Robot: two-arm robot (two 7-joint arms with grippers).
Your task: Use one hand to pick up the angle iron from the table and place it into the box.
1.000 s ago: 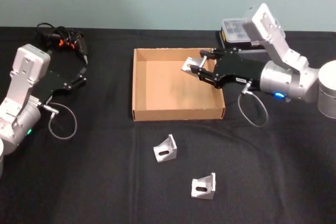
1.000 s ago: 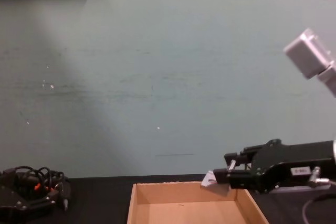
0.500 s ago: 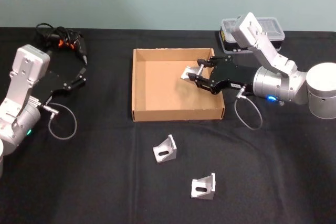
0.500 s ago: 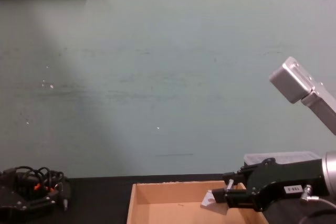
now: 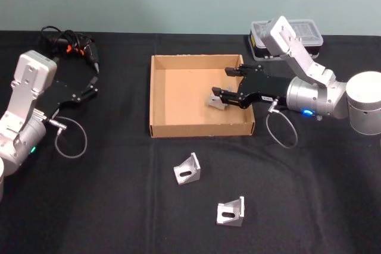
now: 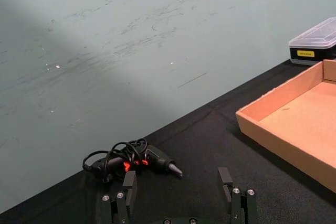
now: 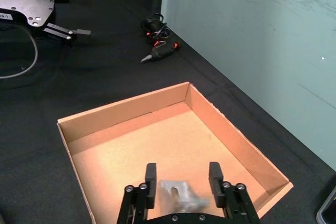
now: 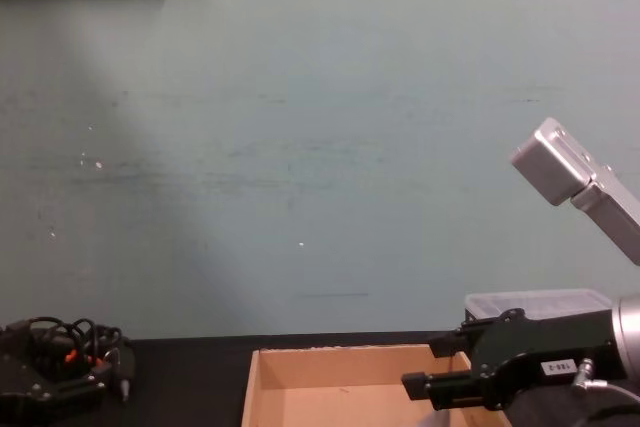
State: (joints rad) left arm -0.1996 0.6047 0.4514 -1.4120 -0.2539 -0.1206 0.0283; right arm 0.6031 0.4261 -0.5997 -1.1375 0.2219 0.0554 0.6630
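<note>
Black and two-fingered, the right gripper (image 5: 225, 81) stands with its fingers (image 7: 150, 178) spread wide and nothing clamped between them; it reaches in over the right wall of the box (image 5: 178, 129), low above the cardboard floor; in the chest view the gripper (image 8: 420, 367) comes in from the right, just above the box's rim (image 8: 330, 355). The angle iron (image 5: 216, 102) is inside the box, close to the right wall and just beside the tip of the nearer finger; in the right wrist view it (image 7: 181, 193) shows blurred in the gap between the two fingers, and whether it rests flat on the floor cannot be told. The tan box (image 7: 121, 109) sits on the black table (image 5: 119, 206); behind its far right corner stands a clear-lidded plastic case (image 5: 286, 31). On the table in front of the box lie a second angle iron (image 5: 188, 168) and, nearer the robot and a little to the right, a third angle iron (image 5: 231, 211), apart from each other. Well to the left, the left gripper (image 5: 92, 87) hangs idle above the table with its fingers (image 6: 129, 184) apart and empty; beyond it lies a glue gun (image 6: 157, 160) in a tangle of cable.
</note>
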